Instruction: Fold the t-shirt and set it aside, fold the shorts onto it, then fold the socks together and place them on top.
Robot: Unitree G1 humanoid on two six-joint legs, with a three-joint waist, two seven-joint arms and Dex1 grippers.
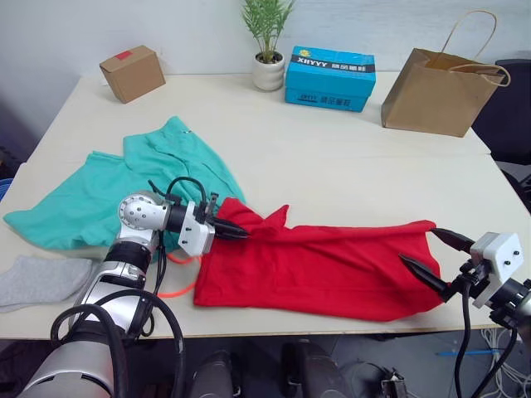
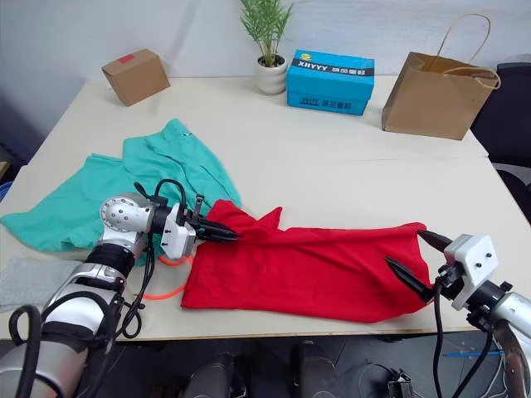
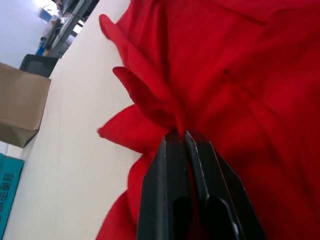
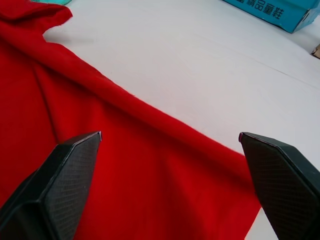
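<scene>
The red t-shirt (image 1: 319,269) lies folded lengthwise along the table's front edge. My left gripper (image 1: 236,232) is shut on a bunched fold of the t-shirt (image 3: 150,107) at its left end. At the shirt's right end my right gripper (image 1: 436,261) stands open, its fingers (image 4: 65,175) apart above the red cloth (image 4: 125,175). The teal shorts (image 1: 99,186) lie spread at the left, partly under my left arm, with an orange drawstring (image 1: 176,292) trailing out. One grey sock (image 1: 41,280) lies at the front left corner.
Along the back of the table stand a small cardboard box (image 1: 133,73), a potted plant (image 1: 267,46), a blue box (image 1: 330,79) and a brown paper bag (image 1: 438,83). The table (image 1: 348,157) is bare between them and the clothes.
</scene>
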